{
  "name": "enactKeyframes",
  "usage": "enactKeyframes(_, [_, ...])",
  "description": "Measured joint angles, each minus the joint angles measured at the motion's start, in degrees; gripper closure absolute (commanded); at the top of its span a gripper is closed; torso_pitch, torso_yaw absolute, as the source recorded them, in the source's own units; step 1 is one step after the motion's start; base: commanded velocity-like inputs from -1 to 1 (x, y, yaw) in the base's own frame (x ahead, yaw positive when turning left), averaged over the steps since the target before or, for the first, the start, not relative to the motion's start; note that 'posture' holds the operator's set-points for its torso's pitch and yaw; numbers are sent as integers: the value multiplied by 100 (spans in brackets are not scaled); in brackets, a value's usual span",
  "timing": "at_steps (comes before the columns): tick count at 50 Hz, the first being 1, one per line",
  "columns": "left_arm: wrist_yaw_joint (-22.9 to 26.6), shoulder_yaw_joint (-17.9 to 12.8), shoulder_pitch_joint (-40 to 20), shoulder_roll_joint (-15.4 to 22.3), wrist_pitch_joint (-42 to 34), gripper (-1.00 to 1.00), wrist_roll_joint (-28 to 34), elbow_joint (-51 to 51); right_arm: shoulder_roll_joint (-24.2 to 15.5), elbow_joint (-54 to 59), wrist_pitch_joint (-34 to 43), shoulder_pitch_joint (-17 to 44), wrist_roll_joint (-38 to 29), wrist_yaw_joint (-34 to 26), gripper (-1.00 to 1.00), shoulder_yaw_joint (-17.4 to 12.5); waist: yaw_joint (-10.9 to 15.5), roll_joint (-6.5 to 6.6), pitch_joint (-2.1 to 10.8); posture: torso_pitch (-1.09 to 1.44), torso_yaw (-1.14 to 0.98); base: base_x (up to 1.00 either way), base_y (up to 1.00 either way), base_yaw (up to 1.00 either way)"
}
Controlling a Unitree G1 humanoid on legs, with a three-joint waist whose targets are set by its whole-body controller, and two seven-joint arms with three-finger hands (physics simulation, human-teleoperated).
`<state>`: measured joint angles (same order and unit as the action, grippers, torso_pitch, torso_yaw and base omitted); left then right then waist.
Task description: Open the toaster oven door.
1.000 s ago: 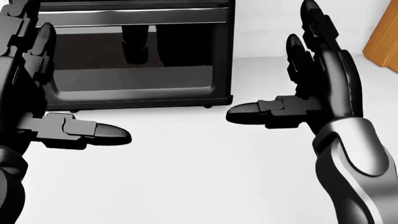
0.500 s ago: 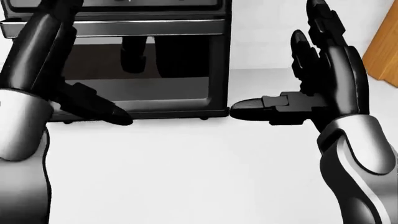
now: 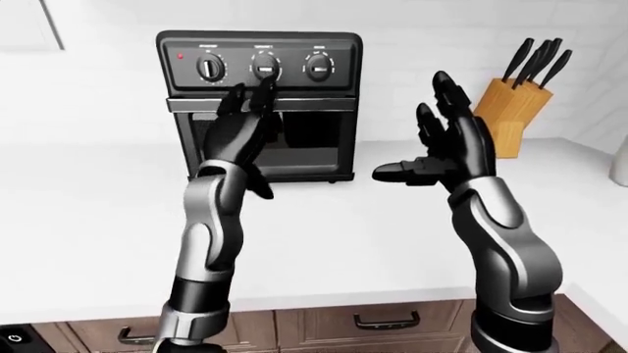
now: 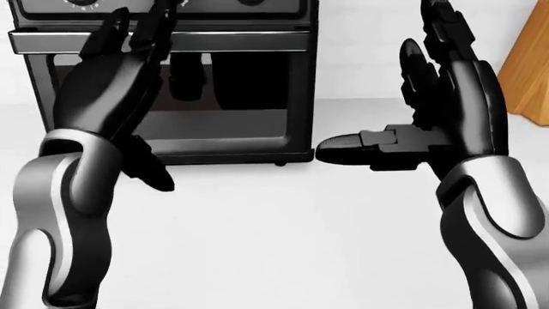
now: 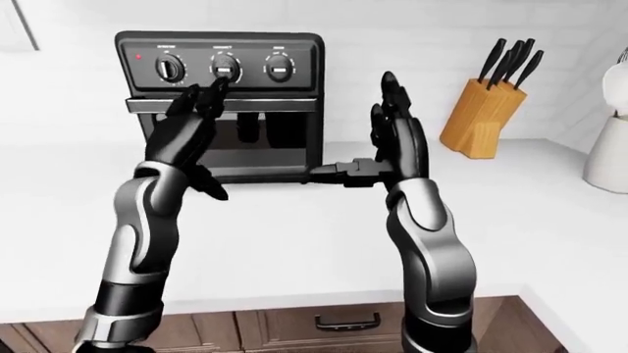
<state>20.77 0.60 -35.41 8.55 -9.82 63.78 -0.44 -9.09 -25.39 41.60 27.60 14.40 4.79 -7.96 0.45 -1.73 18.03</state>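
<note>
A black toaster oven (image 3: 314,140) stands on the white counter (image 3: 344,228), door closed, with a silver handle bar (image 3: 314,104) across the top of the glass door and three knobs above. My left hand (image 3: 245,121) is open, raised in front of the door with its fingertips at the handle bar's left part. It also shows in the head view (image 4: 120,77). My right hand (image 3: 436,143) is open and empty, held upright to the right of the oven, thumb pointing left.
A wooden knife block (image 3: 510,110) with black handles stands to the right of the oven. A white jar (image 5: 609,158) shows at the right edge in the right-eye view. Brown drawers (image 3: 383,323) with handles run below the counter edge.
My left hand has moved in from the left to the oven's handle bar, arm now in front of the door. The camera tilted up slightly. My right hand barely moved.
</note>
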Motion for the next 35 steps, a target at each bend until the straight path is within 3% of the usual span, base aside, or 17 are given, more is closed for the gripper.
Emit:
enactKeyframes(22, [-591,77,-454,85,639,-100,909,1433,22,59,-86,-50,3,14,-100,9,-8,22,0,-44,0,0,0,0])
enactKeyframes(35, [-1329,70,-1377,318,764,-100,870,3251,54,119,-156,-78,-37,-20,-100,35,-13,32,17,-44,0,0,0,0])
